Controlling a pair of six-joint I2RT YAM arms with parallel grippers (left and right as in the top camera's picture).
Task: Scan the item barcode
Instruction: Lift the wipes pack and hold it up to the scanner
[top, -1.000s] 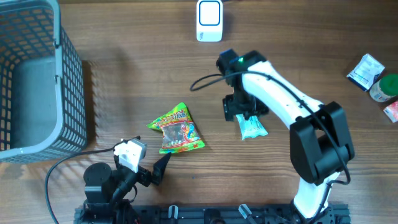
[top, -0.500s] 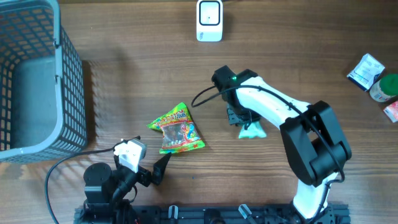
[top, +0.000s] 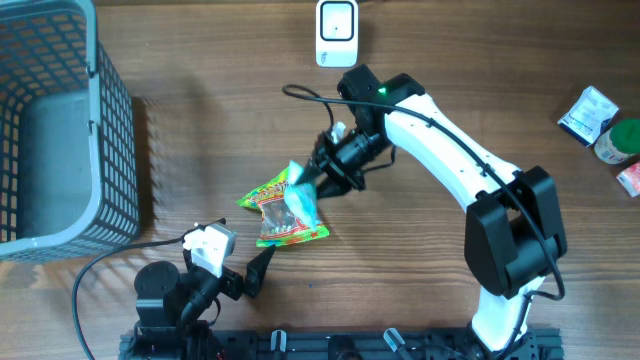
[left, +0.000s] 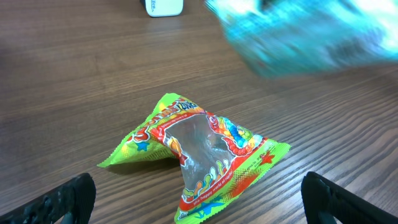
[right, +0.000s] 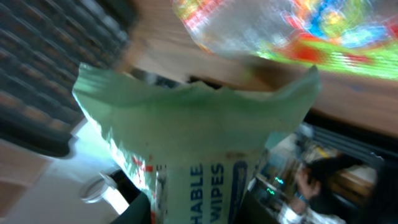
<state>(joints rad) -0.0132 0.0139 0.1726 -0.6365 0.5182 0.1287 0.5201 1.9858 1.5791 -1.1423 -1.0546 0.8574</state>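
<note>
My right gripper (top: 325, 176) is shut on a pale green wipes packet (top: 300, 194) and holds it in the air over the top edge of a green and red candy bag (top: 268, 226). In the right wrist view the packet (right: 199, 143) fills the space between the jaws, with the candy bag (right: 298, 31) blurred beyond it. The white barcode scanner (top: 337, 32) stands at the table's far edge. My left gripper (top: 250, 275) rests open at the near edge, the candy bag (left: 199, 149) lying just ahead of its fingers. The wipes packet (left: 305, 34) shows as a teal blur at the upper right.
A grey mesh basket (top: 60, 130) occupies the far left. Small packets (top: 590, 112) and a green-lidded jar (top: 620, 140) sit at the right edge. The right arm stretches from the near right across the table's middle.
My right gripper has closed on the wipes packet, lifted it off the table and swung it left, over the candy bag. The left arm has stayed still.
</note>
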